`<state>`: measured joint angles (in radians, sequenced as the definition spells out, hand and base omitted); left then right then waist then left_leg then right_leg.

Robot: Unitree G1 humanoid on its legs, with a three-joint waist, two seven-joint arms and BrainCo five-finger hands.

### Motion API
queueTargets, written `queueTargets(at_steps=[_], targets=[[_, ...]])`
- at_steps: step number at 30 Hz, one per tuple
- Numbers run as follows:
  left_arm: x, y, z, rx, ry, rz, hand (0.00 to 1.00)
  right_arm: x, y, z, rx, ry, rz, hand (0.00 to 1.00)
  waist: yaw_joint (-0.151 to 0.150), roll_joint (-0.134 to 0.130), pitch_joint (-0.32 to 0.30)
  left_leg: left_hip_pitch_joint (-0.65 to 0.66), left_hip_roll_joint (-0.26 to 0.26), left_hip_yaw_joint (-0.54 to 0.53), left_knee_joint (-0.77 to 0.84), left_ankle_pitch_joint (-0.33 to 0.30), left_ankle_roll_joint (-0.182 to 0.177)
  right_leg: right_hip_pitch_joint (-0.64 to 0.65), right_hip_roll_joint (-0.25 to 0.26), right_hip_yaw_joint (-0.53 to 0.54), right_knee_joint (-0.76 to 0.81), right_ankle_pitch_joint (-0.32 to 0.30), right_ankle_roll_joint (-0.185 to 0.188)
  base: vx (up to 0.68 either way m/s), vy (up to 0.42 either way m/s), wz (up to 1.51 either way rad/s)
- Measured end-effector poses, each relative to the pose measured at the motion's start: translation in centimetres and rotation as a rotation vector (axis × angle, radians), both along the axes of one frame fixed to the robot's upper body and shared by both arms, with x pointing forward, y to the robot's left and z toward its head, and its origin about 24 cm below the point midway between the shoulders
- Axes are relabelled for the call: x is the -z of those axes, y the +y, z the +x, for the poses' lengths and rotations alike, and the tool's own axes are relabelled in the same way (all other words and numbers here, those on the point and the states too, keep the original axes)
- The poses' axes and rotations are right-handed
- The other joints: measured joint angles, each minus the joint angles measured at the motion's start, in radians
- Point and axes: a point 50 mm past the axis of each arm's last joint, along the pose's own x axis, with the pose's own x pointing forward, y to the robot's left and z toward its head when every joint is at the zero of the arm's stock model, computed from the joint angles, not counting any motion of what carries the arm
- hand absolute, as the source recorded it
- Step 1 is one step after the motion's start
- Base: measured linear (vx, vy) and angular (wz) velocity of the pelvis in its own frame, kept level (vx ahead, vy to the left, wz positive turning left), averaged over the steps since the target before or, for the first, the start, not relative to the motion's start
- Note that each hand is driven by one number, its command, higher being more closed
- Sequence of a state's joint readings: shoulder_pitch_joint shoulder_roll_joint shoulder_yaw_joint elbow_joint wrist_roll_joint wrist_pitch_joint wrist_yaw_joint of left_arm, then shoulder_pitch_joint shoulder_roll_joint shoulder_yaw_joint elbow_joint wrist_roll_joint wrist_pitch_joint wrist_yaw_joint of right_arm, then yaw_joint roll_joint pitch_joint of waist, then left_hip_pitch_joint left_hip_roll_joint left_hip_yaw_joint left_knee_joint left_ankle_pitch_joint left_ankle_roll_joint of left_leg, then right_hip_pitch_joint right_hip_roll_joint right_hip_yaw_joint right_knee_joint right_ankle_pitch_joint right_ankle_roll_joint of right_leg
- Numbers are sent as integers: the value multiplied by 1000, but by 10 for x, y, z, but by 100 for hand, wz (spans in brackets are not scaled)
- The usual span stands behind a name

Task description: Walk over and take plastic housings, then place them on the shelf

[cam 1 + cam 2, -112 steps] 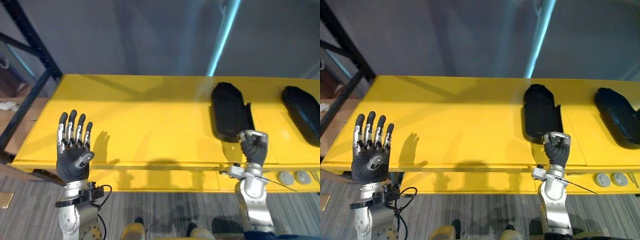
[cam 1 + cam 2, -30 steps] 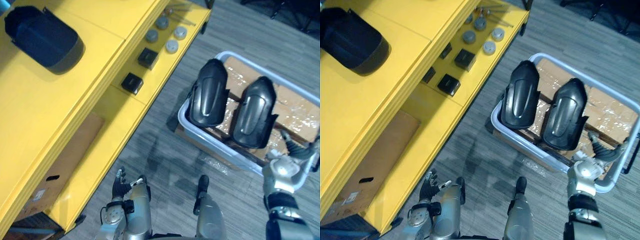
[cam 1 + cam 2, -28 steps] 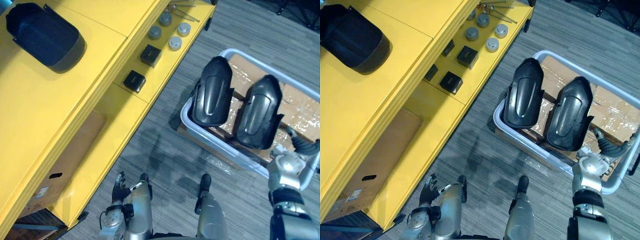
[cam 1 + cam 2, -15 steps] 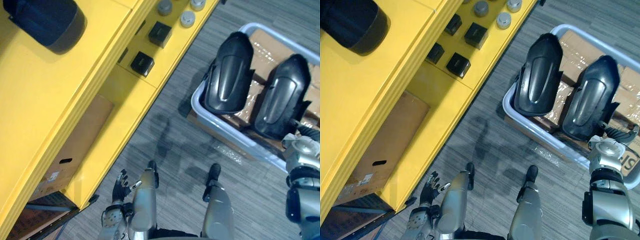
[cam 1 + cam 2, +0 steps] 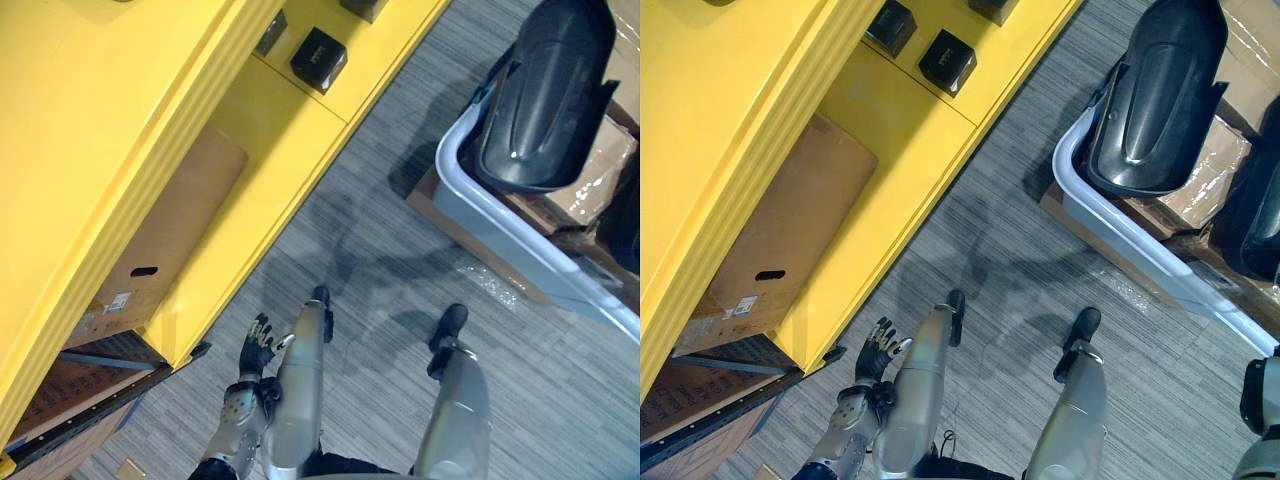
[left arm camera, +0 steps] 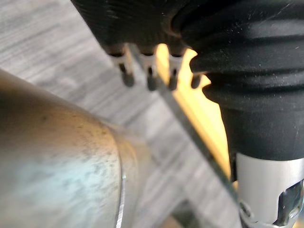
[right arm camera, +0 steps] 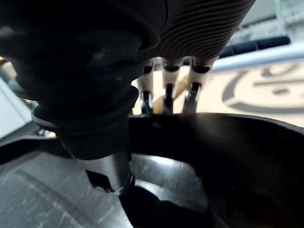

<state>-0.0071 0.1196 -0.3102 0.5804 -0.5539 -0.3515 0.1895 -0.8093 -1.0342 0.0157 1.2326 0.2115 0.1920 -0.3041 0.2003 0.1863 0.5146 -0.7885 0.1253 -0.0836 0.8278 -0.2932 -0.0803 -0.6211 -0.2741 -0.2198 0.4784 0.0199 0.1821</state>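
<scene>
The left hand (image 5: 876, 358) sits low in the lower left of the head views. Its fingers (image 6: 127, 75) are spread straight and hold nothing, hanging over the grey carpet floor (image 5: 1000, 240). Beyond them runs the edge of the yellow shelf (image 5: 760, 120), which fills the upper left of the frame.

In the right wrist view, the right hand (image 7: 190, 28) reaches down onto a glossy black plastic housing (image 7: 228, 161). The hand's far end is hidden behind the housing's rim, so it cannot be told whether it grips.

In the upper right of the head views, a first housing (image 5: 1155, 95) lies in a pale grey bin (image 5: 1095, 205). A second housing (image 5: 1255, 220) shows at the right edge. Cardboard wrapped in clear film (image 5: 1205, 175) lies in the bin under them.

On the shelf's lower level at top centre sit three small black boxes (image 5: 947, 60). A brown cardboard box (image 5: 780, 240) is tucked beneath the shelf at left.
</scene>
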Motion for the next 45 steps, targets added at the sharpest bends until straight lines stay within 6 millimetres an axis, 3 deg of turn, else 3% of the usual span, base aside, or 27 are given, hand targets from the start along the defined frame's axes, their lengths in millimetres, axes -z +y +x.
queueTargets(at_steps=[5,12,16,20,21,23,26,28,32,35,39,45], targets=[[-17,-6,9,-11,-95,-67,0,-3,0,1,-33,111,-63,100,3,0,0,-3,3,-14,-7,7,-6,4,1,-22,-9,-1,-3,-11,-15,3],[-36,1,14,-47,-196,-95,0,12,13,12,-93,186,-93,100,1,-7,1,48,26,-28,-43,25,-21,70,17,-60,-35,4,-9,37,-23,5],[-63,21,18,-123,-344,-82,0,43,48,36,-228,174,-103,100,-28,-53,-4,150,35,-20,-119,43,-32,170,32,-79,-110,18,-22,15,-12,1],[-88,36,29,27,-426,-34,0,63,73,48,-303,179,-120,100,-47,-127,-7,259,39,-3,-224,81,-47,264,48,-86,-194,42,-31,41,-31,-2],[-99,37,36,103,-433,-1,0,59,79,52,-334,158,-147,100,-55,-154,-7,311,40,18,-262,90,-49,296,48,-76,-219,50,-32,59,-16,-11],[-111,40,42,169,-442,31,0,52,85,55,-367,143,-202,100,-82,-173,-8,354,39,26,-285,95,-50,334,49,-76,-239,53,-32,63,-3,-11],[-143,48,64,266,-477,125,0,41,97,57,-428,112,-299,100,-123,-222,-29,441,43,64,-344,107,-53,385,51,-54,-271,59,-33,63,2,-18],[-163,47,78,319,-506,158,0,37,102,57,-441,115,-346,100,-143,-244,-42,491,48,87,-375,111,-56,419,55,-42,-293,66,-34,65,0,-26],[-183,32,98,417,-508,186,0,37,111,58,-458,122,-391,100,-173,-272,-75,543,67,124,-408,114,-61,451,78,-17,-340,84,-42,38,-5,-25],[-182,19,112,474,-444,205,0,31,114,59,-466,120,-441,100,-203,-272,-79,562,75,129,-414,116,-64,468,88,-13,-352,90,-46,12,-5,-11],[-179,17,130,480,-324,201,0,3,133,63,-519,34,-599,100,-254,-268,-109,578,79,158,-421,114,-67,468,92,14,-368,101,-46,-3,17,-18],[-183,2,143,542,-230,153,0,-29,165,63,-618,-122,-897,100,-272,-265,-150,608,103,201,-420,100,-77,470,118,60,-386,114,-50,3,11,-23]])
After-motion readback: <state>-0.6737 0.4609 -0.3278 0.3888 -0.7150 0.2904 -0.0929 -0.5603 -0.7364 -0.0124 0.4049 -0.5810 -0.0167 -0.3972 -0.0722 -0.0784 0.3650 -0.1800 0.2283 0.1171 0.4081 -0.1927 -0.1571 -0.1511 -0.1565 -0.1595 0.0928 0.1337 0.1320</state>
